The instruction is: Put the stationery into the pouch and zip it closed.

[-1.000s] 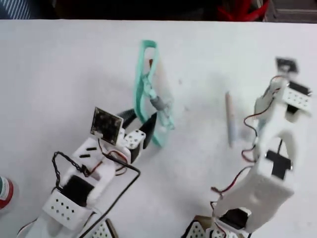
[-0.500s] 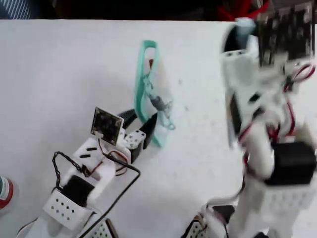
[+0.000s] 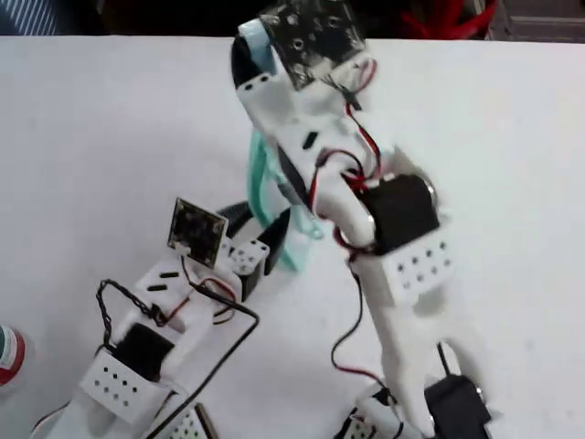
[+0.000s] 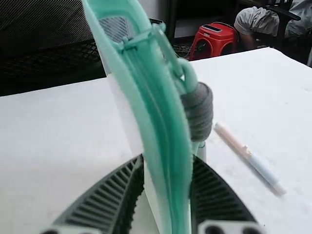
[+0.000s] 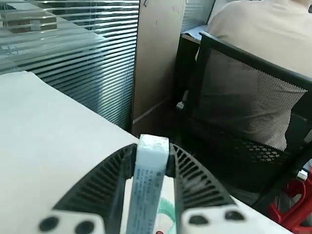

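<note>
the left gripper (image 4: pixel 165 163) is clamped on the pouch (image 4: pixel 146 97), one ribbed finger (image 4: pixel 117 187) pressed against each face, and the teal pouch stands upright on its edge on the table (image 4: pixel 53 131). a grey knob (image 4: pixel 197 109) hangs from a teal loop on the pouch's side. a pen (image 4: pixel 248 158), peach at one end and pale blue at the other, lies flat on the table near the pouch and apart from it. a red stool (image 4: pixel 214 36) stands on the floor past the table's far edge. from above, the left arm (image 3: pixel 146 338) sits at the lower left with its gripper (image 3: pixel 263 240) at the near end of the pouch (image 3: pixel 260 178). the right arm (image 3: pixel 393 247) stretches from the near edge up across the middle of the table, and its tip is above the pouch's far end. the right gripper (image 5: pixel 149 153) grasps a block (image 5: pixel 148 180), white at the tip with a pale blue sleeve, squeezed between both fingers and pointing outward. a bit of teal pouch (image 5: pixel 165 209) shows just under the block. a mesh chair (image 5: pixel 234 97) and window blinds (image 5: pixel 73 44) stand beyond the table.
</note>
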`<control>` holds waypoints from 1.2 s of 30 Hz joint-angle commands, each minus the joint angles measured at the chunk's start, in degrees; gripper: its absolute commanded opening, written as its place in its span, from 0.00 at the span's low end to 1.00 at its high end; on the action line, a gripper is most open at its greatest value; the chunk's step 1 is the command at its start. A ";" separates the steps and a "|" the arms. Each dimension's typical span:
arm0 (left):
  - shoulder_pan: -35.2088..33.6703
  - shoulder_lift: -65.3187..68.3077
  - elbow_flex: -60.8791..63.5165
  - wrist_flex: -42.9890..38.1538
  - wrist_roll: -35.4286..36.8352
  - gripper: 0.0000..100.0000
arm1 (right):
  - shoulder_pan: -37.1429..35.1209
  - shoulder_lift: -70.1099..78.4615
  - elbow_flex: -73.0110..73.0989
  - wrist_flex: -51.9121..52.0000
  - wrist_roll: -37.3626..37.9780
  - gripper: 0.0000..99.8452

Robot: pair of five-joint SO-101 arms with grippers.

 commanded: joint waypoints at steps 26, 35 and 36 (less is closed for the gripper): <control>0.40 -0.57 -0.26 -3.52 -0.09 0.15 | 5.41 4.70 9.41 -4.88 0.00 0.02; 0.40 -0.57 -0.26 -3.52 -0.09 0.15 | 3.47 -1.19 9.41 5.76 0.00 0.31; 0.40 -0.57 -0.26 -3.52 -0.09 0.15 | 3.47 -1.89 9.41 6.46 0.00 0.30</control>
